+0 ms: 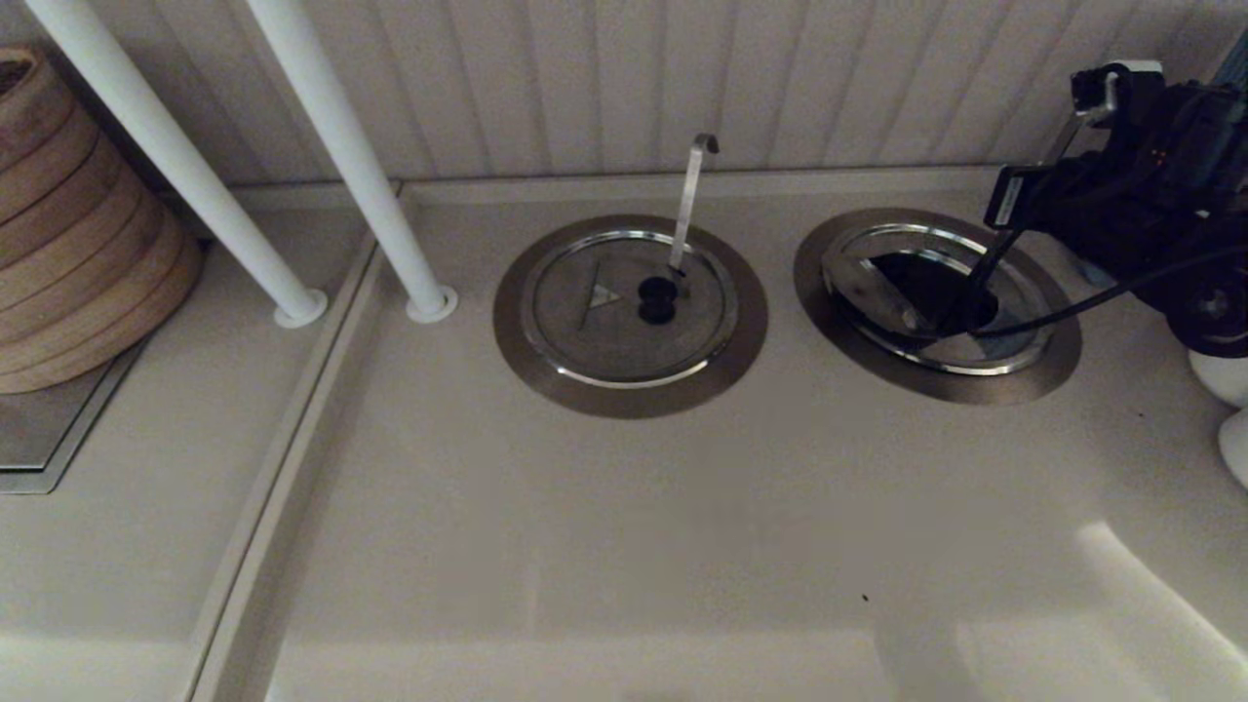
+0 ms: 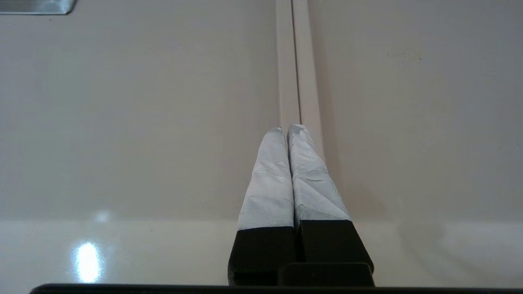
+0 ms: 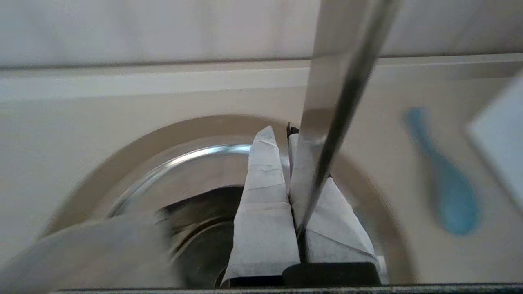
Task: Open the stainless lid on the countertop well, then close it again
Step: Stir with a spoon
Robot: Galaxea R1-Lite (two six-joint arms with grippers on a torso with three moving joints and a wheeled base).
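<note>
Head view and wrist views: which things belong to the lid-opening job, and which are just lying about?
Job: stainless lid, countertop well, right gripper.
Lying about: hook-handled lid, steamer stack, white poles, blue spoon, parked left gripper.

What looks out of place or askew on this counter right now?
The stainless lid on the right well sits tilted, its left side resting on the countertop well ring with a dark opening showing beyond it. The right gripper is at that lid, gripping the straight metal handle. The other lid lies flat and closed.
</note>
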